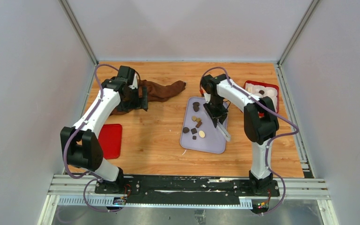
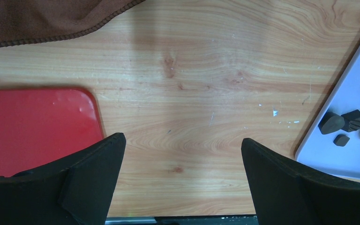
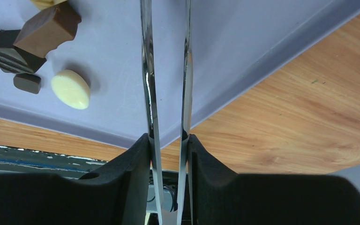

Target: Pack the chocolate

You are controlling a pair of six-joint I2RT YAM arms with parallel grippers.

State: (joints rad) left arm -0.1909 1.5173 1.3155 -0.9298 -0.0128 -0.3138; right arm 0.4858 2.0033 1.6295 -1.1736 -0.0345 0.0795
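left pincer [image 2: 183, 145] apart over wooden table [image 2: 192, 70] | right pincer [image 3: 168, 140] clamped on shiny metal tongs [image 3: 147, 70] | small brown and cream chocolate pieces [image 3: 70, 89] left of it, on lavender plastic tray [image 3: 243, 42]

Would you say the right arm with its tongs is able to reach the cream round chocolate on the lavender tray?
Probably yes. The right gripper holds the tongs over the lavender tray, and the cream round chocolate lies uncovered close beside them, with nothing in between.

I see the chocolate [image 1: 198, 123], small dark, tan and cream pieces, round and square, scattered loose across the lavender tray's [image 1: 212, 143] left half.
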